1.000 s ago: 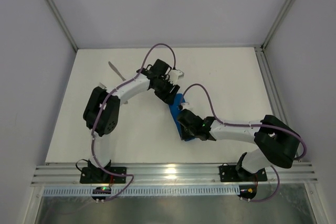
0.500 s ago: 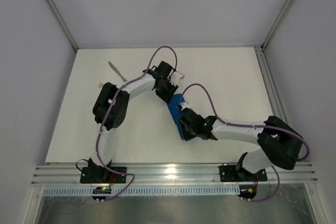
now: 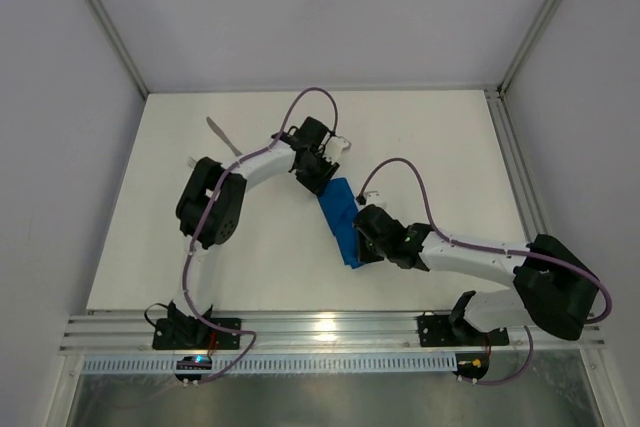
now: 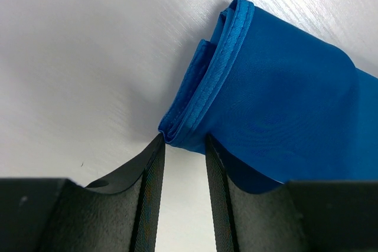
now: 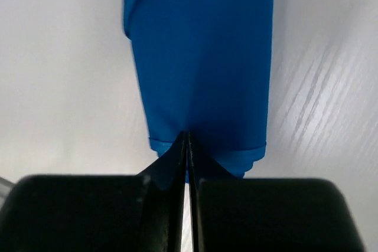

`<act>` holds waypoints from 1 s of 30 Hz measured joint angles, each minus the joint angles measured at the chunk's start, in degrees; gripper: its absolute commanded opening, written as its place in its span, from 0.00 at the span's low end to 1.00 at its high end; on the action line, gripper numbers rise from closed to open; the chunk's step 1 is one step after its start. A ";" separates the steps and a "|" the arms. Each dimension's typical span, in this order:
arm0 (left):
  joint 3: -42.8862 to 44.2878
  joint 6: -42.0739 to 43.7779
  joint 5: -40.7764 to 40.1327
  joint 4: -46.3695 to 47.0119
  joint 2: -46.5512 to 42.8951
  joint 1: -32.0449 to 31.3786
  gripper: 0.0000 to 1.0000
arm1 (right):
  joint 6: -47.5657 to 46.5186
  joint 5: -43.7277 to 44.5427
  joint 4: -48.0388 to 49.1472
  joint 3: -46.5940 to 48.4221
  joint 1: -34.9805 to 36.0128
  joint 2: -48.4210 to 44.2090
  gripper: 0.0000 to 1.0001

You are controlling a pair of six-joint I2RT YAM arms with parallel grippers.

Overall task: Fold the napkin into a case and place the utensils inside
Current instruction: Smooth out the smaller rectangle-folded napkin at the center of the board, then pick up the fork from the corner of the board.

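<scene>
The napkin (image 3: 340, 215) is a bright blue cloth folded into a narrow oblong case, lying slantwise mid-table. My left gripper (image 3: 322, 179) is at its far end. In the left wrist view the napkin's (image 4: 283, 104) hemmed corner sits between the tips of the left gripper (image 4: 183, 140), whose jaws are narrowly apart around it. My right gripper (image 3: 360, 245) is at the near end. In the right wrist view it (image 5: 188, 135) is shut, tips just above the napkin's (image 5: 201, 57) near hem. One slim silver utensil (image 3: 220, 134) lies at the far left. I see the tip of another utensil beside the left arm.
Grey walls and slanted metal frame posts (image 3: 105, 32) enclose the white table (image 3: 440, 157). An aluminium rail (image 3: 320, 332) with both arm bases runs along the near edge. The left arm's elbow (image 3: 210, 207) hangs over the left side.
The left gripper's jaws have narrowed onto the napkin's far corner. The right arm has drawn back to the right, uncovering more of the napkin's near half.
</scene>
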 measured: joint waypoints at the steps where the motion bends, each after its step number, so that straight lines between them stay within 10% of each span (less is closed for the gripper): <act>1: -0.02 0.00 0.00 0.00 0.00 0.00 0.36 | 0.48 0.02 0.33 -1.07 -0.15 0.87 0.04; 20: 0.81 -0.24 0.63 -0.57 -17.53 2.34 0.59 | -3.23 6.21 -6.75 4.63 -0.63 -2.16 0.17; 30: -1.92 1.68 -1.55 -3.15 -26.73 29.75 0.63 | -8.59 9.77 -7.76 11.32 -0.63 -6.14 0.40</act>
